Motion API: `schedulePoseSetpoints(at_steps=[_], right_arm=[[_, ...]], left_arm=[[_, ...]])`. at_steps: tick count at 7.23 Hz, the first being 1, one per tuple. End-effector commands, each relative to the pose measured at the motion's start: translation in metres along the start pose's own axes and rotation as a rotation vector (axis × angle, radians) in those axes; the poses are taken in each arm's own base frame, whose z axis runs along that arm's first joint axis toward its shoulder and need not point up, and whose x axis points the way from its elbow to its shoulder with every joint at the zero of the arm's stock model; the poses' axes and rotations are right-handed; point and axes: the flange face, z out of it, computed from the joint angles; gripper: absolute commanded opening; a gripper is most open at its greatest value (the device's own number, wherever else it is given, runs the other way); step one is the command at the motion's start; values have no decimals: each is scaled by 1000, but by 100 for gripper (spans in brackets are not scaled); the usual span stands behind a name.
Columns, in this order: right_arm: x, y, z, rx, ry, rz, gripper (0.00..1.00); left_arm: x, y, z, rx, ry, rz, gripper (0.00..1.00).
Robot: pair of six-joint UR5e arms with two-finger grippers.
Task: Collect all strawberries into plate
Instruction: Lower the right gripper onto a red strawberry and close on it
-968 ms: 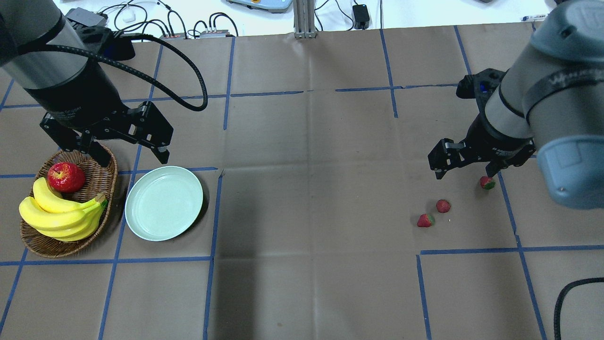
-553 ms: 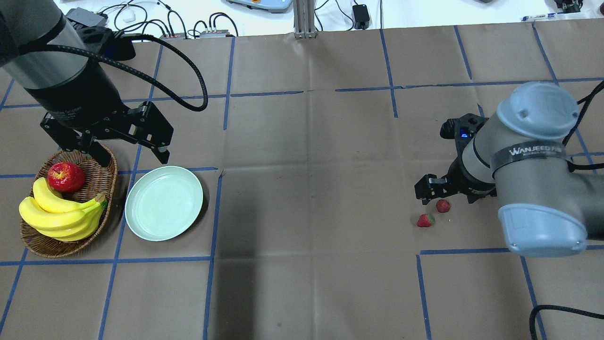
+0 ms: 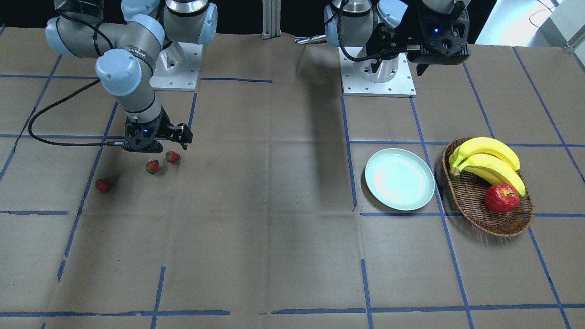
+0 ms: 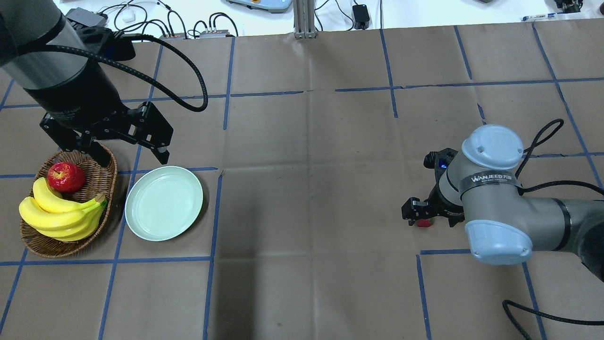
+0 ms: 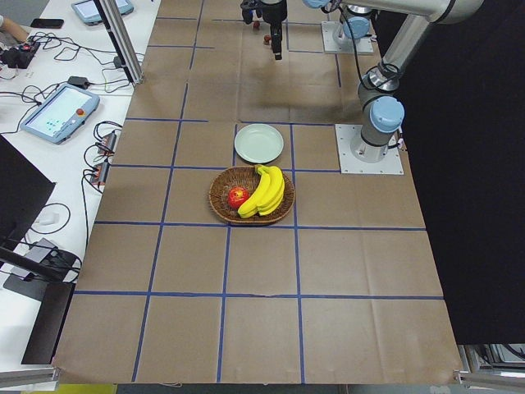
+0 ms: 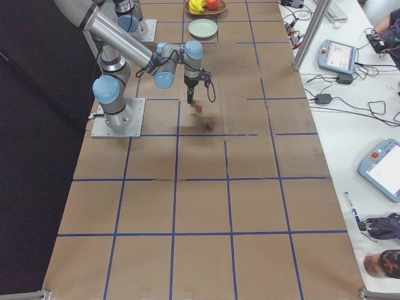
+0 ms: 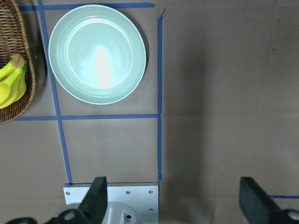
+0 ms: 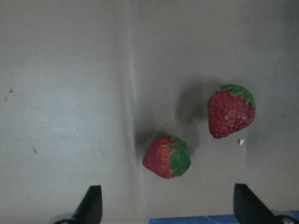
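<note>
Strawberries (image 3: pixel 152 166) are lying, all three, on the brown paper cover (image 3: pixel 274 205) on the robot's right side of the table.

1. The right gripper (image 8: pixel 168 205) is hanging directly over them with its fingers spread wide and is gripping nothing.
2. In the right wrist view, the first berry (image 8: pixel 167 157) is sitting roughly on the centre line between the two fingertips, with its green cap turned sideways.
3. The second berry (image 8: pixel 231 110) is lying just beside the first and is not touching it.
4. The third berry (image 3: pixel 102 185) is lying farther out, near the pair but clearly separate and outside the wrist view.
5. Well apart, on the opposite side of the table, the plate (image 3: pixel 400 179) is standing empty, with only glare showing on its glossy surface.
6. A wicker basket (image 3: pixel 470 201) is sitting just beside the plate and is holding bananas (image 3: pixel 489 157) and an apple (image 3: pixel 502 198).
7. The left gripper (image 4: pixel 132 156) is hovering high near the plate and basket, with its fingers fully parted and nothing between them.

Progress assessment: no berry is resting in the plate, so the task is judged to be at its first pick. The right arm is lining up on the first berry, and closing, lifting and carrying across are outstanding for all three
</note>
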Motion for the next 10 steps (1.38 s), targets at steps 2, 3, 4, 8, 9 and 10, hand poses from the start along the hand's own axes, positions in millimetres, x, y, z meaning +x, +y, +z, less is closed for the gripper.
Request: schedulePoseSetpoints(at_steps=[2,3,4,8,9,10], right_arm=[[1,-7,21,35,0,10,99],[1,-16,23,66,1,9,97],[1,-20,28,60,1,11,96],[2,-19,24,68,7,14,93],[2,-19,25,65,7,14,88],[2,-19,24,66,7,14,72]], left_arm=[[0,0,0,2,1,-2,100],[0,0,-1,3,0,-1,100],[0,2,-2,8,0,-1,100],[0,3,-3,11,0,1,100],[0,3,-3,11,0,1,100],[0,4,-3,11,0,1,100]])
